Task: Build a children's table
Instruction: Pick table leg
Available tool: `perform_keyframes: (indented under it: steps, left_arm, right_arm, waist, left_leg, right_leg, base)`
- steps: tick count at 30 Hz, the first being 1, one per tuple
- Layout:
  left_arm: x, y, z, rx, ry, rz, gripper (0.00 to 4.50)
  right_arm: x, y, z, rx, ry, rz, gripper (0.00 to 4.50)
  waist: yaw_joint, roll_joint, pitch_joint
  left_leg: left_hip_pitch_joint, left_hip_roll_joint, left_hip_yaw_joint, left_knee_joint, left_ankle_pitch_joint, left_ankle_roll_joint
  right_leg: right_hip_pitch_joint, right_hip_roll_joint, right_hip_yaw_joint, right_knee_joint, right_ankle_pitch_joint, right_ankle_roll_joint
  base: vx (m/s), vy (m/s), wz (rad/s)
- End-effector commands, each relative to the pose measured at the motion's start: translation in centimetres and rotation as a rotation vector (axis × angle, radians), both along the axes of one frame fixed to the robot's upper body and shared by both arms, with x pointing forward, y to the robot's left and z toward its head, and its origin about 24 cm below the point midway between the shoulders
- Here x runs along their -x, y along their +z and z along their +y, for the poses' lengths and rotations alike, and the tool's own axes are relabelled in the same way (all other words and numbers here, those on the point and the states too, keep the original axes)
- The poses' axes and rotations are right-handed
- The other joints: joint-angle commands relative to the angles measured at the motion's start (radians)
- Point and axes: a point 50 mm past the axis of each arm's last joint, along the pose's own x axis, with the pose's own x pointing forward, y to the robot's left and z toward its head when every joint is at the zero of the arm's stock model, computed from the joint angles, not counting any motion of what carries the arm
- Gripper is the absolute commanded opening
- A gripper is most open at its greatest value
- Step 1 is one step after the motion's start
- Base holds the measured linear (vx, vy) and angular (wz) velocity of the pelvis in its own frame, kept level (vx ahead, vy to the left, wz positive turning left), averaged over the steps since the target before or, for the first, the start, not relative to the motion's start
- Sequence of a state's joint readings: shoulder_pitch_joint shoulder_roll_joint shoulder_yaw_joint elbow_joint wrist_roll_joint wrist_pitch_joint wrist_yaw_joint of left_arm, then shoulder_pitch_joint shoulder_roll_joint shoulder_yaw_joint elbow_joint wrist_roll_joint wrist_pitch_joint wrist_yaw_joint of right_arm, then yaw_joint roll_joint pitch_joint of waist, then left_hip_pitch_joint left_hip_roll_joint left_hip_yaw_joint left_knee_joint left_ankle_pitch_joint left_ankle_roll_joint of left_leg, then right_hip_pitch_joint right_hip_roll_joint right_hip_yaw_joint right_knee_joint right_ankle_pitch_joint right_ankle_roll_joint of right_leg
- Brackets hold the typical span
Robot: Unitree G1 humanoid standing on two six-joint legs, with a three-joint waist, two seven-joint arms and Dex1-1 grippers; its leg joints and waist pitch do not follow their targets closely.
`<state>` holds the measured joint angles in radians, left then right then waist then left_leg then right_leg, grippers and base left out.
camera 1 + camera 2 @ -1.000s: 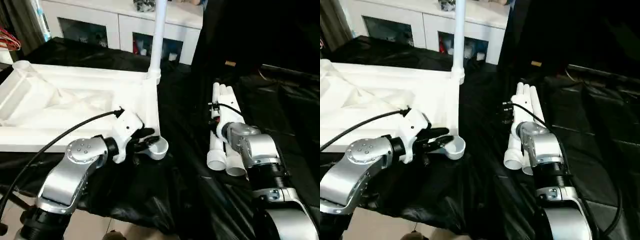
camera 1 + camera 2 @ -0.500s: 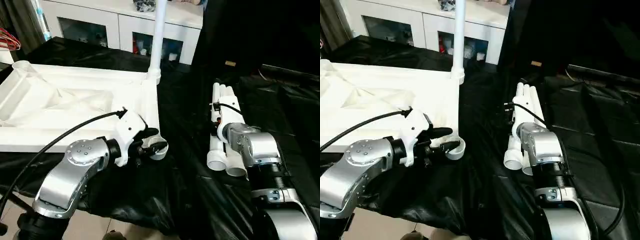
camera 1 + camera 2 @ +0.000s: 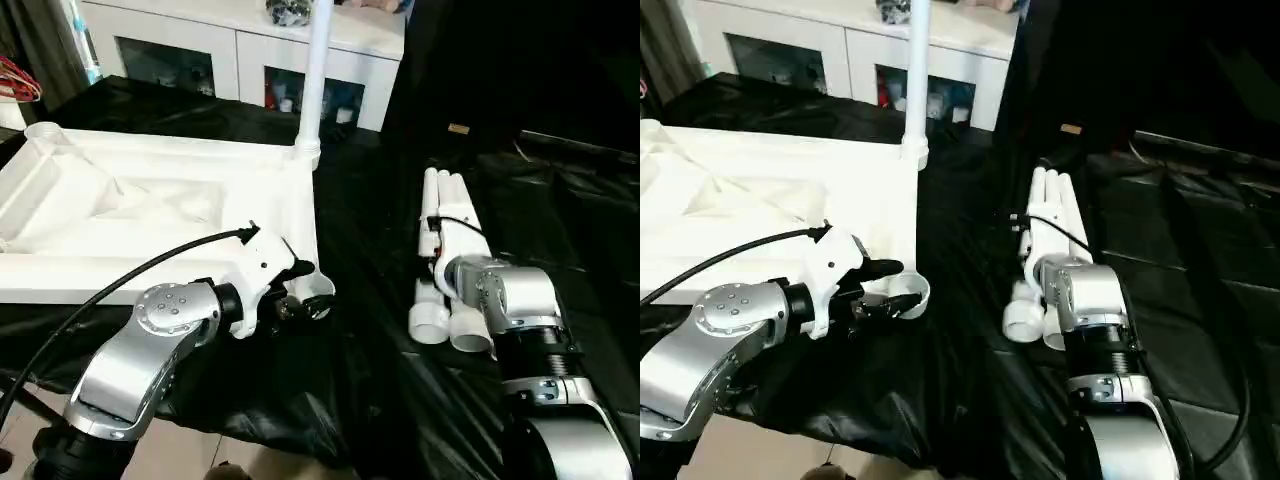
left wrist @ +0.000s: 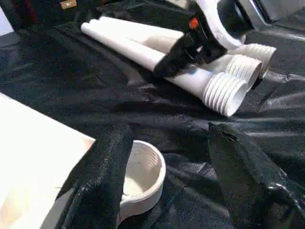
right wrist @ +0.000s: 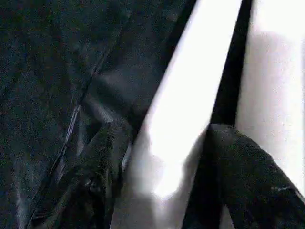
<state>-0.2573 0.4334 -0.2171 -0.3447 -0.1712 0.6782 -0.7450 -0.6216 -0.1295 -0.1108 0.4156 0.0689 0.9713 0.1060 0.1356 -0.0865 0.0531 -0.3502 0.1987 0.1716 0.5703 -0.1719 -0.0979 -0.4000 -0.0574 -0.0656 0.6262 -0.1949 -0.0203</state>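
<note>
Left wrist view: left gripper (image 4: 164,181) open, fingers straddling the near-right corner socket (image 4: 140,174) of the upside-down tabletop (image 3: 150,215) on the left, gripping nothing. One leg (image 3: 315,75) stands in the far-right socket. Right gripper (image 5: 162,176) open over the left tube of three loose legs (image 3: 450,250) lying on the black sheet (image 3: 370,330) to the right. Risk: closing off-centre could roll that leg aside, or pinch two tubes.
</note>
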Motion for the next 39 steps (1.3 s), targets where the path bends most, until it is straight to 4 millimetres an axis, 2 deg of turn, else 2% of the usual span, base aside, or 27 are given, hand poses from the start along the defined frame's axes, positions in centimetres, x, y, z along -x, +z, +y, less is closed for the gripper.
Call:
perform_keyframes:
  steps: [1,5,8,10,12,13,16,21,23,25,26,28,30,33,34,35,36,38,39]
  left_arm:
    - [0.2,0.1,-0.4,-0.011,-0.016,-0.008,2.94]
    - [0.2,0.1,-0.5,-0.008,-0.017,-0.008,2.94]
    - [0.1,0.2,-0.6,-0.001,-0.019,-0.013,2.94]
    - [0.0,0.3,-0.7,0.002,-0.021,-0.015,3.05]
    - [0.0,0.4,-0.8,0.004,-0.022,-0.016,3.05]
    - [0.0,0.4,-0.9,0.005,-0.022,-0.018,3.05]
    - [-0.1,0.5,-1.2,0.004,-0.027,-0.025,3.05]
    - [-0.3,0.6,-1.4,0.003,-0.031,-0.039,3.05]
    - [-0.6,0.8,-1.6,0.009,-0.02,-0.054,3.05]
    - [-1.0,1.0,-1.7,0.018,0.003,-0.076,3.05]
    - [-1.4,1.2,-1.7,0.03,0.031,-0.095,3.05]
    - [-1.9,1.5,-1.7,0.045,0.073,-0.117,3.05]
    - [-2.4,1.8,-1.9,0.075,0.102,-0.12,3.05]
    - [-3.7,2.6,-2.1,0.16,0.191,-0.127,3.05]
    - [-4.3,2.8,-2.2,0.196,0.229,-0.122,3.05]
    - [-4.6,2.9,-2.2,0.217,0.252,-0.116,3.05]
    - [-5.0,3.1,-2.4,0.27,0.273,-0.083,3.05]
    - [-5.7,3.4,-2.9,0.396,0.289,0.01,3.05]
    - [-5.8,3.5,-3.0,0.412,0.289,0.022,3.05]
  right_arm:
    - [0.2,-0.3,-0.3,-0.039,-0.025,0.022,2.97]
    - [0.1,-0.1,-0.1,-0.076,-0.023,0.03,2.97]
    - [0.3,-0.7,-0.3,-0.064,-0.026,0.068,2.97]
    - [0.4,-0.9,-0.4,-0.067,-0.028,0.088,2.67]
    - [0.4,-1.1,-0.5,-0.064,-0.027,0.097,2.57]
    - [0.5,-1.2,-0.6,-0.06,-0.026,0.102,2.43]
    - [0.4,-1.2,-0.9,-0.065,-0.031,0.106,2.19]
    - [0.1,-1.2,-1.3,-0.081,-0.054,0.109,1.87]
    - [-0.2,-1.0,-1.8,-0.103,-0.078,0.094,1.83]
    - [-0.4,-0.8,-2.1,-0.123,-0.096,0.076,1.82]
    - [-0.5,-0.5,-2.1,-0.149,-0.101,0.053,1.82]
    - [-0.7,-0.1,-2.2,-0.191,-0.106,0.027,1.81]
    - [-1.0,0.4,-2.3,-0.226,-0.097,-0.006,1.81]
    - [-1.4,1.2,-2.0,-0.337,-0.071,-0.062,1.81]
    - [-1.5,1.6,-2.0,-0.389,-0.067,-0.095,1.81]
    - [-1.6,1.8,-1.9,-0.419,-0.066,-0.117,1.81]
    - [-1.8,2.5,-1.7,-0.481,-0.044,-0.192,1.81]
    - [-1.7,3.8,-1.4,-0.548,0.039,-0.332,1.81]
    - [-1.6,3.8,-1.3,-0.547,0.055,-0.335,1.81]
  waist:
    - [-0.005,0.011,-0.058]
    - [-0.004,0.012,-0.059]
    - [-0.006,0.009,-0.06]
    - [-0.004,0.008,-0.061]
    - [-0.004,0.009,-0.061]
    - [-0.004,0.005,-0.061]
    - [-0.003,0.002,-0.06]
    - [-0.005,0.003,-0.06]
    - [-0.004,0.012,-0.06]
    - [-0.003,0.013,-0.061]
    - [-0.001,0.019,-0.061]
    - [-0.001,0.018,-0.062]
    - [0.0,0.026,-0.063]
    - [0.002,0.024,-0.065]
    - [0.005,0.03,-0.066]
    - [0.003,0.029,-0.065]
    - [0.005,0.04,-0.067]
    - [0.005,0.04,-0.067]
    - [0.005,0.037,-0.068]
  left_leg:
    - [0.007,0.023,-0.004,-0.06,-0.176,-0.065]
    - [0.008,0.023,-0.005,-0.06,-0.168,-0.065]
    - [0.005,0.023,-0.004,-0.059,-0.154,-0.067]
    - [0.006,0.023,-0.004,-0.059,-0.146,-0.066]
    - [0.006,0.023,-0.004,-0.058,-0.148,-0.066]
    - [0.005,0.023,-0.003,-0.058,-0.147,-0.065]
    - [0.007,0.023,-0.003,-0.058,-0.155,-0.067]
    - [0.007,0.023,-0.004,-0.057,-0.175,-0.072]
    - [0.006,0.022,-0.005,-0.056,-0.172,-0.074]
    - [0.009,0.022,-0.004,-0.055,-0.183,-0.076]
    - [0.009,0.022,-0.005,-0.056,-0.187,-0.076]
    - [0.006,0.022,-0.007,-0.056,-0.197,-0.076]
    - [0.006,0.021,-0.007,-0.054,-0.194,-0.075]
    - [0.002,0.02,-0.007,-0.051,-0.178,-0.065]
    - [0.001,0.02,-0.008,-0.05,-0.165,-0.059]
    - [-0.001,0.02,-0.006,-0.048,-0.166,-0.053]
    - [0.002,0.02,-0.007,-0.047,-0.167,-0.054]
    - [-0.005,0.02,-0.009,-0.045,-0.152,-0.037]
    - [-0.007,0.018,-0.005,-0.042,-0.139,-0.029]
  right_leg:
    - [0.046,-0.072,0.053,-0.075,-0.208,-0.065]
    - [0.045,-0.071,0.052,-0.073,-0.201,-0.065]
    - [0.047,-0.071,0.052,-0.071,-0.185,-0.069]
    - [0.048,-0.071,0.052,-0.069,-0.174,-0.07]
    - [0.047,-0.071,0.052,-0.07,-0.172,-0.071]
    - [0.048,-0.071,0.052,-0.07,-0.173,-0.07]
    - [0.046,-0.071,0.052,-0.072,-0.19,-0.067]
    - [0.045,-0.072,0.051,-0.074,-0.224,-0.062]
    - [0.046,-0.072,0.052,-0.073,-0.213,-0.061]
    - [0.044,-0.071,0.051,-0.075,-0.214,-0.062]
    - [0.045,-0.072,0.051,-0.074,-0.21,-0.064]
    - [0.048,-0.071,0.049,-0.076,-0.201,-0.065]
    - [0.048,-0.07,0.049,-0.075,-0.177,-0.074]
    - [0.055,-0.071,0.049,-0.071,-0.14,-0.095]
    - [0.056,-0.073,0.049,-0.069,-0.128,-0.1]
    - [0.057,-0.073,0.048,-0.071,-0.132,-0.104]
    - [0.056,-0.073,0.048,-0.07,-0.129,-0.107]
    - [0.06,-0.075,0.047,-0.068,-0.106,-0.128]
    - [0.062,-0.073,0.048,-0.068,-0.093,-0.133]
  base:
    - [0.0,0.0,0.0]
    - [0.0,0.0,0.0]
    - [0.0,0.0,0.0]
    - [0.0,0.0,0.0]
    - [0.0,0.0,0.0]
    - [0.0,0.0,0.0]
    - [0.0,0.0,0.0]
    - [0.0,0.0,0.0]
    - [0.0,0.0,0.0]
    - [0.0,0.0,0.0]
    - [0.0,0.0,0.0]
    - [0.0,0.0,0.0]
    - [0.0,0.0,0.0]
    - [0.0,0.0,0.0]
    - [0.0,0.0,0.0]
    - [0.0,0.0,0.0]
    - [0.0,0.0,0.0]
    - [0.0,0.0,0.0]
    - [0.0,0.0,0.0]
